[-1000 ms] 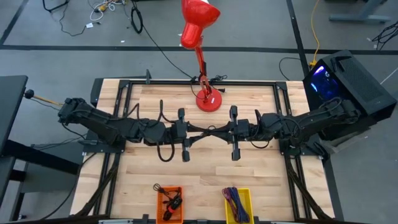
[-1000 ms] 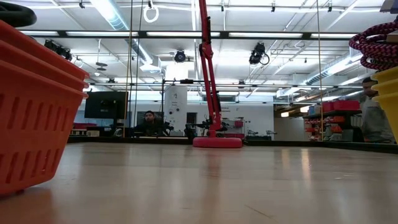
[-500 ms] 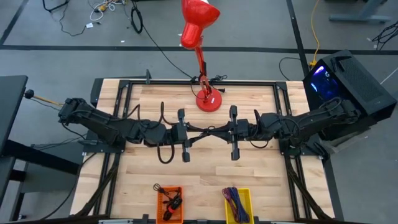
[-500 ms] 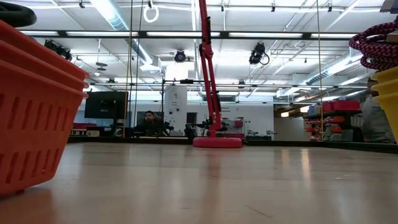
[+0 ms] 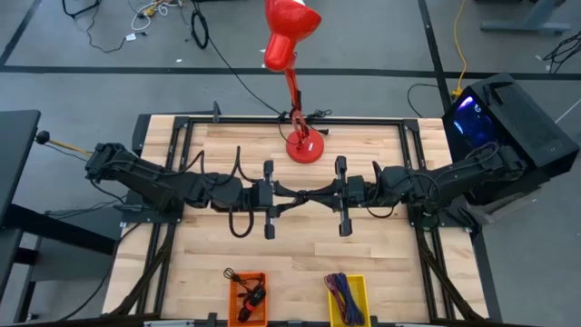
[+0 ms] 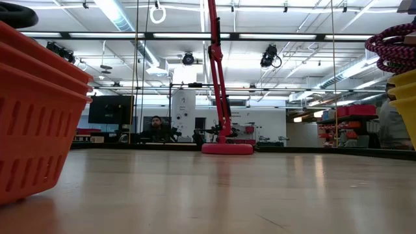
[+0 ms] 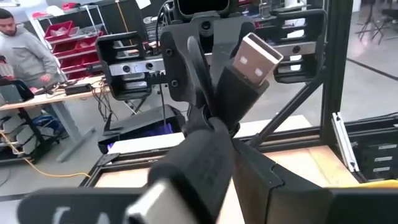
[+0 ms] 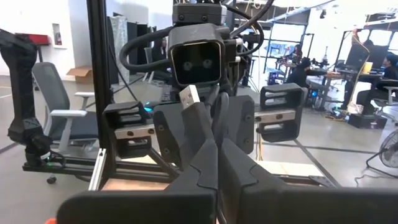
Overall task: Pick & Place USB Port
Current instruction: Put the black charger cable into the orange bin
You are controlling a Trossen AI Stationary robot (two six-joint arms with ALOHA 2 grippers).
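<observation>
We see both arms level over desk [image 5: 300, 241] centre, left gripper [image 5: 289, 197] and right gripper [image 5: 320, 193] each clamping one black cable [image 5: 304, 193].

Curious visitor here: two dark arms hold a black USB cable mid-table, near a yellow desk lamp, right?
Not yellow: the high view shows a red desk lamp. The left gripper and right gripper do hold the black USB cable mid-table near it.
</observation>
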